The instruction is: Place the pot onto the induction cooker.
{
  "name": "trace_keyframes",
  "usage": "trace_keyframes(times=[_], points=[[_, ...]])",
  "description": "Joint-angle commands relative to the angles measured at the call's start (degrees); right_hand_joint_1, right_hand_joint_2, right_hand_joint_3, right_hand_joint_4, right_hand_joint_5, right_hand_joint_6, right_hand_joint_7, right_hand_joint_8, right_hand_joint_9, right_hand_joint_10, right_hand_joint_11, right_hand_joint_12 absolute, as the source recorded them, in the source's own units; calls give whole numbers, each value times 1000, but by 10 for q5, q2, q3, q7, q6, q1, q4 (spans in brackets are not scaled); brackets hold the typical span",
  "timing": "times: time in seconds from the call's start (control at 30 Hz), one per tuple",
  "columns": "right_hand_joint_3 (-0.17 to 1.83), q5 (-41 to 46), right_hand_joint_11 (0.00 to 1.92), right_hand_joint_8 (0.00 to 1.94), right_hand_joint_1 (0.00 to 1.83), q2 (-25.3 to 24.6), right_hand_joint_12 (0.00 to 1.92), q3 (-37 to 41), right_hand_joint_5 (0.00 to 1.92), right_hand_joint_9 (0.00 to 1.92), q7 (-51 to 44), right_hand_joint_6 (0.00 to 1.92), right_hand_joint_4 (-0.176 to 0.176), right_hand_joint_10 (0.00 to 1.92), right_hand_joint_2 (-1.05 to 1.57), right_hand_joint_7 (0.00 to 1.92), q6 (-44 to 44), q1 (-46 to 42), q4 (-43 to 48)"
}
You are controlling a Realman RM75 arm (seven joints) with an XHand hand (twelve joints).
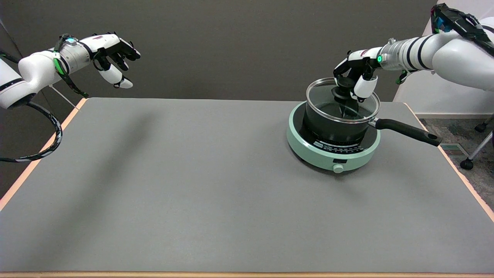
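Note:
A black pot (332,125) with a glass lid (324,98) stands on the mint-green induction cooker (308,148) at the table's right rear. Its long black handle (409,131) points right, out past the cooker's rim. My right hand (355,75) reaches down from the right onto the lid. Its fingers are curled around the black lid knob (341,92) and grip it. The hand hides part of the knob.
The cooker's dial (338,168) faces the near side. The idle left hand (112,58) hangs in the air at the upper left. The grey table (185,185) has orange edges, and chair legs (476,148) stand off its right side.

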Motion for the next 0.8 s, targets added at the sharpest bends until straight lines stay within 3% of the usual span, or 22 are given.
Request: trace_keyframes(times=[0.03, 0.27, 0.6, 0.63, 0.7, 0.8], points=[[1142, 1, 601, 1813, 1345, -1, 1921, -3, 455, 812, 0, 1772, 176, 1921, 740, 791, 3, -3, -6], [1096, 7, 533, 1868, 1328, -1, 1921, -3, 436, 795, 0, 1831, 164, 1921, 797, 737, 3, -3, -7], [998, 8, 468, 1881, 1308, 0, 1921, -2, 440, 719, -10, 1774, 165, 1921, 867, 683, -3, -4, -4], [879, 9, 433, 1867, 1293, 0, 1921, -1, 425, 633, -23, 1682, 165, 1921, 934, 640, -3, -3, -2], [531, 18, 267, 1889, 1223, 0, 1921, 0, 419, 376, -47, 1266, 148, 1921, 1166, 478, -6, -2, -1], [391, 28, 187, 1779, 1247, 0, 1921, 1, 478, 323, -58, 838, 82, 1921, 1190, 517, -13, -2, -1]])
